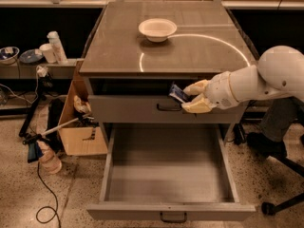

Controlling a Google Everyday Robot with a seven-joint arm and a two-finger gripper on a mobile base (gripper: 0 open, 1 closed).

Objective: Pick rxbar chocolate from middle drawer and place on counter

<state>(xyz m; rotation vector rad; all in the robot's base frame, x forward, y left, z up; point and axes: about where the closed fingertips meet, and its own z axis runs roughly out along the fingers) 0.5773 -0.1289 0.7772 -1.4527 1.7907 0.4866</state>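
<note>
My gripper (189, 98) hangs in front of the shallow upper drawer front, just below the counter (199, 51) edge. Its pale fingers (195, 87) are shut on the rxbar chocolate (177, 93), a small dark bar with a pale label that sticks out to the left. The white arm reaches in from the right. Below it, the middle drawer (118, 175) is pulled fully out, and its grey floor is bare. The bar is well above the drawer floor and a little below the counter top.
A white bowl (157, 29) sits near the back of the counter beside a thin white arc line. A cardboard box (78, 127) and cables lie on the floor to the left. A dark chair base (278, 175) stands at the right.
</note>
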